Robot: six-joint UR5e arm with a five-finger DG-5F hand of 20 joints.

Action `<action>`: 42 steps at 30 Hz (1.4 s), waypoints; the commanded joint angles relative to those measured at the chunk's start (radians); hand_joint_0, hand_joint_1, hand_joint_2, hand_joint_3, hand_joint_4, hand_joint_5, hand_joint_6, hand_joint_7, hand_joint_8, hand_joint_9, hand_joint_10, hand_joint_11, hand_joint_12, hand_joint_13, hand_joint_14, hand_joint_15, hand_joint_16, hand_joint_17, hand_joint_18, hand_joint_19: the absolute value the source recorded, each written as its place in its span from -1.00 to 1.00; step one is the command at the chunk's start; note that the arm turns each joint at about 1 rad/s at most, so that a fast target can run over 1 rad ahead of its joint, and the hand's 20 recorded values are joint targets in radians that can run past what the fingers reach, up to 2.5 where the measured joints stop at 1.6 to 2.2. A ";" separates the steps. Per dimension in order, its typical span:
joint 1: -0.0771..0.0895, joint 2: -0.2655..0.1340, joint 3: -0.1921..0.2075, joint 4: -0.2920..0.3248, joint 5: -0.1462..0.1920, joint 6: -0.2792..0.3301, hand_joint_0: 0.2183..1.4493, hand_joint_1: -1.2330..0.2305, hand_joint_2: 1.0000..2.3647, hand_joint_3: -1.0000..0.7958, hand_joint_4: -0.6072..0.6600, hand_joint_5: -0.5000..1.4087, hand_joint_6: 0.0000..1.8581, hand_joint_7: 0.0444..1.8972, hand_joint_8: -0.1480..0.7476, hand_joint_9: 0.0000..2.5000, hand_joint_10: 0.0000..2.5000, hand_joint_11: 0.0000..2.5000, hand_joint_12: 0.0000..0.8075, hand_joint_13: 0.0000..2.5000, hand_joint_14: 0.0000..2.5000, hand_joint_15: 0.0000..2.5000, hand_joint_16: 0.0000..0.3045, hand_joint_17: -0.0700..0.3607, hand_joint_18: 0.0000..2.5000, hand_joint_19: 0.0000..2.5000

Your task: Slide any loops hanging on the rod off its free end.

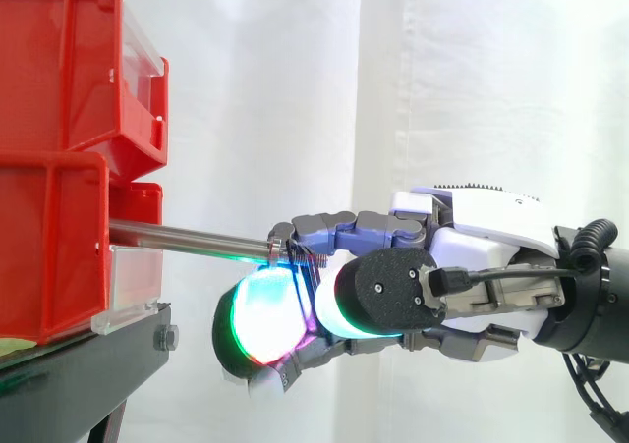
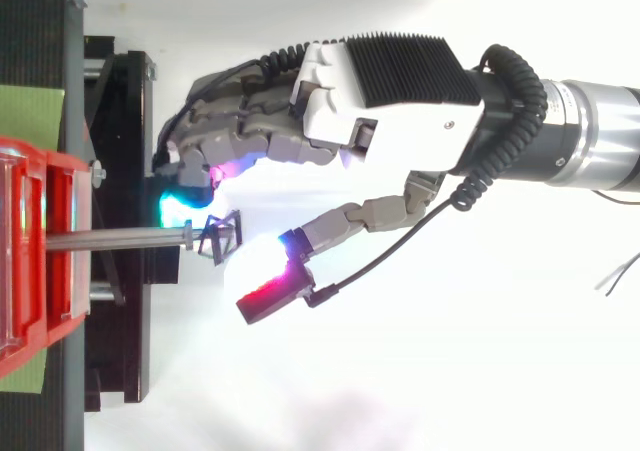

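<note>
At the far left, well ahead of the hand, two red bins (image 1: 59, 168) stand stacked one on the other on a black stand (image 1: 79, 364). The lower bin has a clear front panel (image 1: 138, 276) on the side that faces the hand.

From the bins, at the height of the lower one, a thin metal rod (image 1: 187, 235) juts out toward the hand and slopes slightly downward in the side view. Its free end lies right at the hand's front edge.

In the top view a small dark wire loop (image 2: 222, 239) sits at that free end, inside the hollow at the front of the hand. It cannot be told whether the loop hangs on the tip or lies just past it.

The hand (image 1: 472, 237) comes in from the right at about the rod's height, its white back turned upward. The pictures do not settle whether it grips the loop or merely surrounds it. A white curtain (image 1: 295, 89) hangs behind the hand.
</note>
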 commanded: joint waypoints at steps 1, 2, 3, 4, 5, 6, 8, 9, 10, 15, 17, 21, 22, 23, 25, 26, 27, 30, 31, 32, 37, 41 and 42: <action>-0.002 0.000 0.001 -0.006 -0.003 0.000 -0.41 -0.26 -0.98 -0.24 0.19 -0.62 -0.18 0.00 -0.11 -0.40 -0.99 -0.72 -0.16 -0.56 -0.99 -0.80 -0.73 -0.25 -0.70 -0.79; -0.003 0.000 -0.001 -0.006 -0.003 0.000 -0.41 -0.26 -0.98 -0.23 0.19 -0.63 -0.16 0.01 -0.11 -0.40 -0.99 -0.71 -0.16 -0.56 -0.99 -0.79 -0.73 -0.25 -0.70 -0.79; -0.003 0.000 -0.001 -0.006 -0.003 0.000 -0.41 -0.25 -0.98 -0.21 0.18 -0.64 -0.12 -0.02 -0.10 -0.40 -0.99 -0.70 -0.15 -0.56 -0.99 -0.79 -0.73 -0.24 -0.70 -0.79; -0.003 0.000 0.001 -0.006 -0.003 0.000 -0.41 -0.25 -0.98 -0.21 0.18 -0.65 -0.12 -0.01 -0.10 -0.40 -0.99 -0.70 -0.16 -0.56 -0.99 -0.79 -0.73 -0.24 -0.70 -0.78; -0.003 0.000 0.001 -0.006 -0.003 0.000 -0.41 -0.25 -0.98 -0.19 0.18 -0.65 -0.10 -0.01 -0.10 -0.40 -0.99 -0.69 -0.15 -0.56 -0.99 -0.79 -0.73 -0.24 -0.70 -0.78; -0.005 0.000 0.001 -0.006 -0.003 0.000 -0.41 -0.25 -0.98 -0.18 0.18 -0.65 -0.08 -0.03 -0.10 -0.40 -0.99 -0.69 -0.15 -0.56 -0.99 -0.79 -0.73 -0.24 -0.69 -0.78; -0.005 0.000 0.001 -0.007 -0.005 0.000 -0.41 -0.26 -0.98 -0.17 0.19 -0.66 -0.08 -0.02 -0.10 -0.40 -0.99 -0.69 -0.15 -0.56 -0.99 -0.79 -0.73 -0.24 -0.69 -0.78; -0.005 0.000 0.001 -0.007 -0.005 0.000 -0.40 -0.26 -0.98 -0.18 0.18 -0.66 -0.07 -0.03 -0.10 -0.40 -0.99 -0.68 -0.15 -0.56 -0.99 -0.79 -0.72 -0.24 -0.69 -0.78; -0.006 0.000 -0.001 -0.007 -0.007 0.000 -0.40 -0.26 -0.98 -0.18 0.18 -0.66 -0.06 -0.04 -0.10 -0.40 -0.99 -0.69 -0.14 -0.56 -0.99 -0.79 -0.72 -0.23 -0.69 -0.78; -0.008 0.006 0.001 -0.012 -0.020 0.009 -0.38 -0.28 -0.98 -0.18 0.14 -0.66 -0.03 -0.04 -0.11 -0.40 -0.99 -0.67 -0.14 -0.55 -0.99 -0.78 -0.72 -0.23 -0.68 -0.77; -0.009 0.015 0.001 -0.022 -0.026 0.009 -0.37 -0.28 -0.98 -0.18 0.12 -0.66 -0.03 -0.03 -0.11 -0.40 -0.99 -0.67 -0.14 -0.55 -0.99 -0.78 -0.72 -0.23 -0.67 -0.76; -0.012 0.032 -0.001 -0.088 -0.031 0.011 -0.36 -0.28 -0.97 -0.16 0.10 -0.66 -0.01 -0.02 -0.11 -0.39 -0.99 -0.66 -0.15 -0.55 -0.99 -0.77 -0.71 -0.22 -0.67 -0.76; -0.012 0.032 0.001 -0.110 -0.031 0.011 -0.35 -0.28 -0.97 -0.16 0.09 -0.66 -0.01 -0.01 -0.11 -0.39 -0.99 -0.66 -0.15 -0.55 -0.99 -0.77 -0.71 -0.22 -0.66 -0.76; -0.012 0.032 0.001 -0.116 -0.031 0.009 -0.35 -0.28 -0.97 -0.16 0.09 -0.66 -0.01 0.00 -0.11 -0.39 -0.99 -0.66 -0.15 -0.55 -0.99 -0.77 -0.71 -0.22 -0.66 -0.75; -0.012 0.032 0.001 -0.142 -0.031 0.008 -0.35 -0.28 -0.97 -0.15 0.09 -0.66 0.00 -0.01 -0.11 -0.39 -0.99 -0.66 -0.14 -0.55 -0.99 -0.76 -0.71 -0.21 -0.66 -0.75; -0.012 0.035 0.001 -0.156 -0.031 0.006 -0.35 -0.28 -0.97 -0.15 0.09 -0.66 0.00 -0.01 -0.11 -0.39 -0.99 -0.66 -0.15 -0.55 -0.99 -0.76 -0.71 -0.21 -0.66 -0.75; -0.012 0.035 -0.001 -0.165 -0.031 0.005 -0.35 -0.28 -0.97 -0.14 0.09 -0.66 0.00 -0.01 -0.11 -0.39 -0.99 -0.66 -0.14 -0.55 -0.99 -0.77 -0.71 -0.21 -0.66 -0.75; -0.012 0.048 -0.001 -0.214 -0.031 -0.001 -0.35 -0.28 -0.97 -0.14 0.10 -0.66 0.00 0.00 -0.11 -0.39 -0.99 -0.65 -0.14 -0.55 -0.99 -0.76 -0.71 -0.21 -0.66 -0.75; -0.012 0.049 -0.001 -0.225 -0.031 -0.001 -0.35 -0.28 -0.97 -0.14 0.10 -0.66 0.00 0.00 -0.11 -0.39 -0.99 -0.65 -0.14 -0.55 -0.99 -0.76 -0.71 -0.21 -0.66 -0.75; -0.012 0.052 -0.001 -0.237 -0.031 -0.001 -0.35 -0.28 -0.97 -0.14 0.10 -0.66 0.00 0.00 -0.11 -0.39 -0.99 -0.65 -0.14 -0.55 -0.99 -0.76 -0.71 -0.21 -0.66 -0.74; -0.012 0.080 0.001 -0.326 -0.028 -0.003 -0.35 -0.28 -0.97 -0.15 0.11 -0.66 0.00 -0.01 -0.11 -0.38 -0.99 -0.65 -0.14 -0.54 -0.99 -0.76 -0.71 -0.21 -0.66 -0.74; -0.011 0.106 -0.001 -0.392 -0.028 0.000 -0.36 -0.26 -0.97 -0.15 0.14 -0.65 0.00 0.00 -0.10 -0.38 -0.99 -0.65 -0.14 -0.54 -0.99 -0.75 -0.71 -0.21 -0.66 -0.74; -0.012 0.112 -0.001 -0.404 -0.028 0.002 -0.36 -0.26 -0.97 -0.15 0.15 -0.65 0.00 0.00 -0.10 -0.38 -0.99 -0.64 -0.14 -0.54 -0.99 -0.75 -0.71 -0.21 -0.66 -0.74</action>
